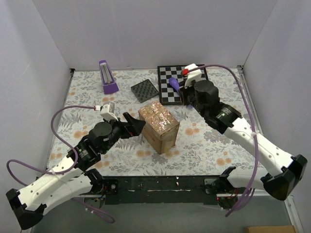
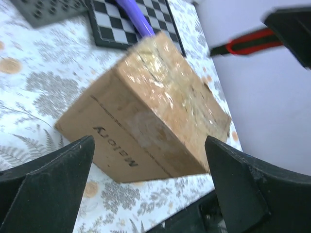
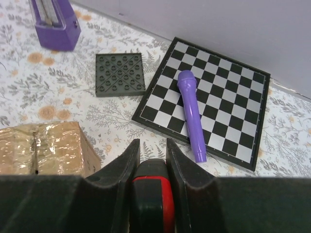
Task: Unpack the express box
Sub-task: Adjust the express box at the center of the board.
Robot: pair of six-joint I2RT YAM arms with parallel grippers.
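The express box, a brown carton with glossy tape over its top, stands on the floral table near the middle. My left gripper is open just to its left. In the left wrist view the box lies a little beyond my wide-apart fingers, untouched. My right gripper hovers over the chessboard, shut on a black-and-red cutter that fills the gap between its jaws. That cutter also shows high beyond the box. The box's taped top sits at the lower left of the right wrist view.
A black-and-white chessboard lies at the back with a purple toy microphone on it. A dark studded plate sits left of it, and a purple stand further left. Grey walls close in three sides.
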